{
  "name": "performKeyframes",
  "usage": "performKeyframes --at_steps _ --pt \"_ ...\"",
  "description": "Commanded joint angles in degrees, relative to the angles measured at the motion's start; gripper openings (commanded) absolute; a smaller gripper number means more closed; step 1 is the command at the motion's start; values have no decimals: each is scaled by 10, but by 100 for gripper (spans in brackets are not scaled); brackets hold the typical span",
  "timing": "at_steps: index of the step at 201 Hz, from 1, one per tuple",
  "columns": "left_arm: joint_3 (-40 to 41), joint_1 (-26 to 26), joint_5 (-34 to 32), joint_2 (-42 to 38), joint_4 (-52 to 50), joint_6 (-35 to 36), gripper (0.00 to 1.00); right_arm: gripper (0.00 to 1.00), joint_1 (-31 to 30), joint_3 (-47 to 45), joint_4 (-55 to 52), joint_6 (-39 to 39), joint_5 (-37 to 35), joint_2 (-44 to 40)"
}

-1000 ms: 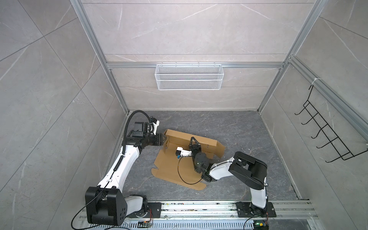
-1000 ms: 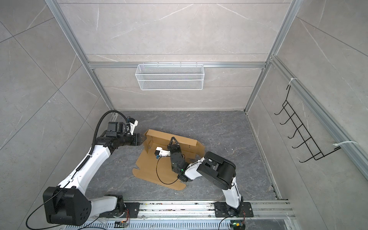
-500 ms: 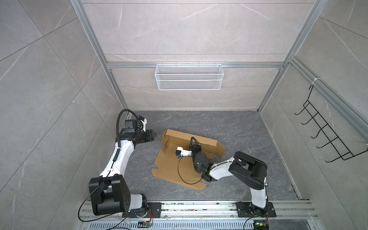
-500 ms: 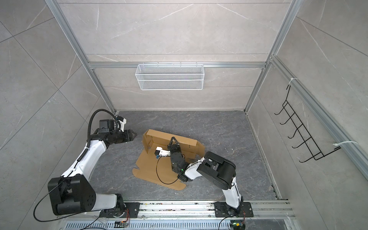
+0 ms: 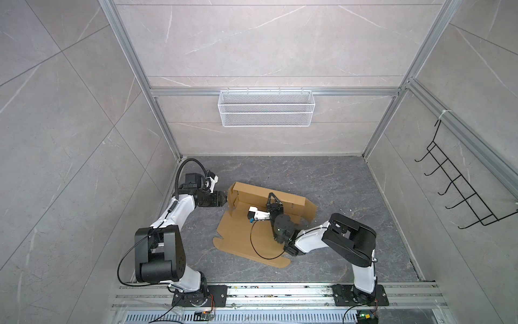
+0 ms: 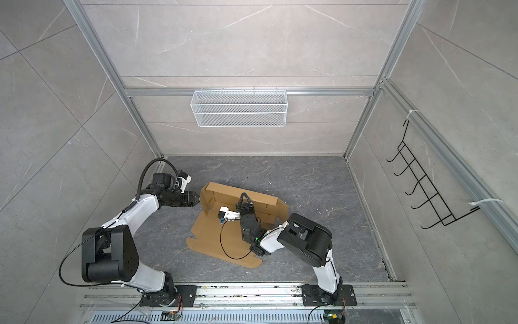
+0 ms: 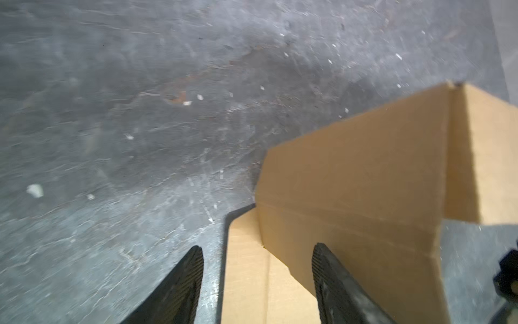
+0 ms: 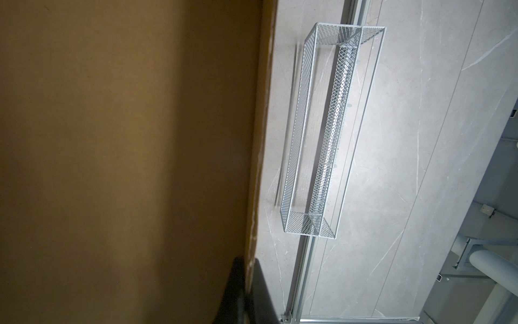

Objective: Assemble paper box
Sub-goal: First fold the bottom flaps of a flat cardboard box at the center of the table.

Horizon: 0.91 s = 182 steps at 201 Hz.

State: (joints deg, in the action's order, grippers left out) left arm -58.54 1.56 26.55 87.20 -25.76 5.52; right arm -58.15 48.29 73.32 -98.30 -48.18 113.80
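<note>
**A:** Where's your paper box?

**B:** It's mid-cell on the dark stone floor [image 5: 344, 179], between your two arms. The paper box [image 5: 238, 241] is part-folded. The base sheet lies flat and the long back wall stands upright on the far side. The short end flap on your left stands up, and the one on your right is splayed outward.

**A:** Anything else around?

**B:** A white wire basket [image 5: 266, 112] hangs on the rear wall, well apart from the box.

**A:** Your right gripper?

**B:** The right gripper [image 5: 271, 195] is clenched on the top edge of the back wall. In the right wrist view the fingers [image 8: 259, 294] pinch the cardboard edge between them.

**A:** And your left?

**B:** The left gripper [image 5: 222, 198] sits just beside the left end flap, outside the box. Its jaws are spread and hold nothing. In the left wrist view the upright flap and a corner of the base sheet lie ahead of the fingers [image 7: 185, 280]. I can't tell whether either finger touches the cardboard.
</note>
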Motion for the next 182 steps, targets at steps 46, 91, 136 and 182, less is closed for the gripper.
performKeyframes --at_steps 46,91,136,182 --pt "-10 -33 51 2 3 76 65 0 -2 -6 -58 18 15 6" --pt "-3 -44 39 5 70 55 66 0 -2 -3 -65 20 15 7" --pt "51 -55 34 3 196 38 66 0 -1 -2 -74 25 18 6" --pt "70 -58 24 6 277 23 64 0 -1 -4 -89 36 18 0"
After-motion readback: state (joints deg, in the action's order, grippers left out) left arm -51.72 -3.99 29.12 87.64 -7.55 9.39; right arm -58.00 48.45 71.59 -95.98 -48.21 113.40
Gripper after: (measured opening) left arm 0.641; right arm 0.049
